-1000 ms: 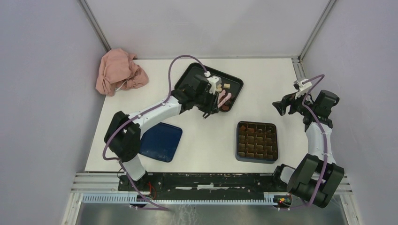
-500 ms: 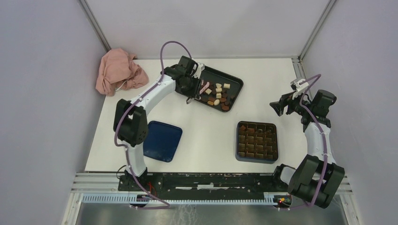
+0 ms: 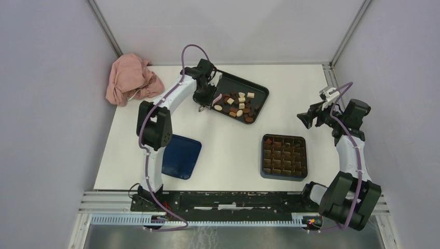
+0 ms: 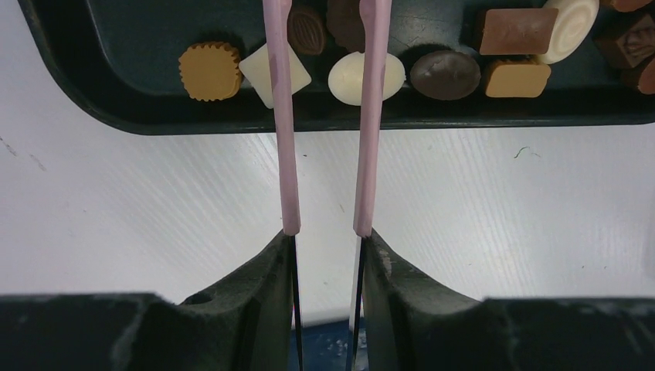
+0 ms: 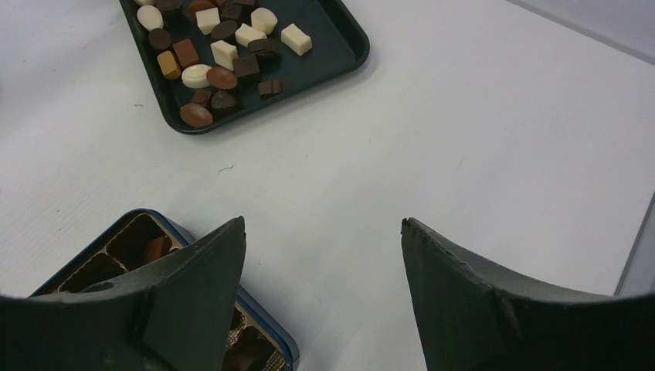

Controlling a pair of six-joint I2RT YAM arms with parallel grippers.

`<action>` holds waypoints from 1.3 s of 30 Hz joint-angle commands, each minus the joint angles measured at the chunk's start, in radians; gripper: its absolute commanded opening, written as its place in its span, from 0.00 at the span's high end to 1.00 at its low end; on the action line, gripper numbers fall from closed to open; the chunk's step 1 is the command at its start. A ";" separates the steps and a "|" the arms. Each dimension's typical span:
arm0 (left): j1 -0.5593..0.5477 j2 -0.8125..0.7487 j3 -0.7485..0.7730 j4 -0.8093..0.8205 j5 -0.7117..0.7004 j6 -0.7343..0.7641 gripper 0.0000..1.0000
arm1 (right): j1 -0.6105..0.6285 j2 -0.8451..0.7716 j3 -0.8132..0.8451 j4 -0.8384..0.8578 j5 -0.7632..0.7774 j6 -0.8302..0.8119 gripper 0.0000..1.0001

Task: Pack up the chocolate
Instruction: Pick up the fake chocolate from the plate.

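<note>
Several chocolates (image 3: 237, 105), dark brown, tan and cream-white, lie loose on a dark tray (image 3: 228, 83). They also show in the left wrist view (image 4: 446, 74) and the right wrist view (image 5: 220, 54). My left gripper (image 3: 203, 101) hovers at the tray's near left edge, shut on pink tongs (image 4: 280, 116). The tongs' two arms reach over the tray rim (image 4: 139, 31), one of them over a cream-white oval piece (image 4: 390, 77); their tips are out of view. My right gripper (image 3: 306, 118) is open and empty, held above the table to the right of the box (image 3: 284, 156).
The dark blue box with a brown grid insert (image 5: 147, 247) holds several pieces. A blue lid (image 3: 179, 156) lies near the left arm's base. A pink cloth (image 3: 132, 78) is bunched at the back left corner.
My left arm has swung left with the tongs, from over the tray's near right part to its left edge. The right arm has barely moved.
</note>
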 commanded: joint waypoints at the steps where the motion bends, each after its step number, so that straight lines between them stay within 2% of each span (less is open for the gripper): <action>1: 0.000 0.019 0.043 -0.028 0.044 0.051 0.60 | 0.005 -0.006 0.013 0.014 -0.022 -0.019 0.21; 5: 0.001 0.018 0.041 -0.024 0.112 0.049 0.61 | 0.006 -0.004 0.015 0.011 -0.023 -0.022 0.21; 14: 0.002 0.015 0.051 -0.025 0.159 0.042 0.61 | 0.010 -0.002 0.019 0.003 -0.024 -0.028 0.21; 39: -0.002 0.115 0.124 -0.058 0.171 0.028 0.64 | 0.011 -0.001 0.029 -0.014 -0.026 -0.045 0.21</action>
